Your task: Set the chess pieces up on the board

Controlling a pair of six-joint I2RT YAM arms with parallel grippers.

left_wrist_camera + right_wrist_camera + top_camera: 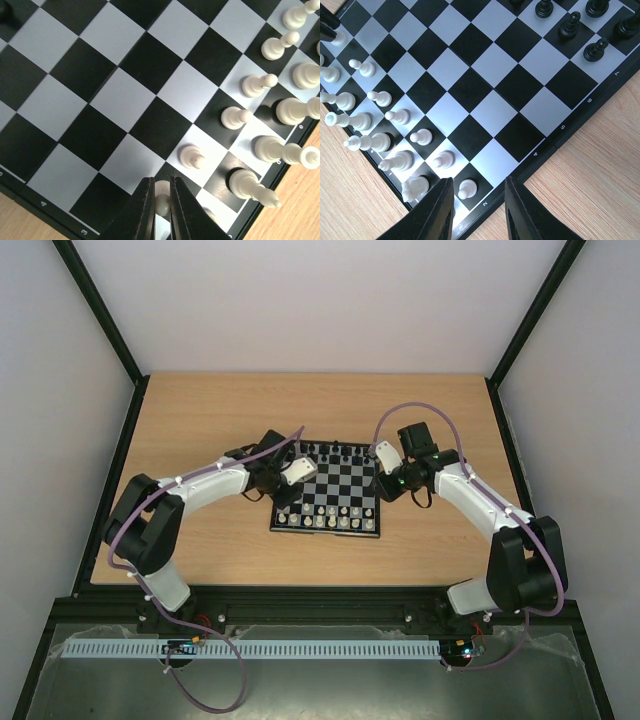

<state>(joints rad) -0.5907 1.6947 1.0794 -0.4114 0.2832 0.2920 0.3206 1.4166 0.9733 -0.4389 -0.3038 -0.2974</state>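
Note:
The board [335, 486] lies mid-table. Cream-white chess pieces [326, 519] stand in its two near rows, and black chess pieces [335, 451] line the far edge. My left gripper [288, 500] is over the near left corner. In the left wrist view it [161, 202] is shut on a white pawn [162, 200], over a dark second-row square by the board's edge. My right gripper [381, 474] hangs over the board's right side. It [479, 200] is open, with nothing held. A standing white pawn [467, 189] shows between its fingers, well below them.
Bare wooden tabletop [200, 420] surrounds the board. Black frame posts [100, 310] and pale side walls close in both sides. In the right wrist view the board's numbered edge [562, 127] borders wood, and black pieces [570, 25] stand at the far corner.

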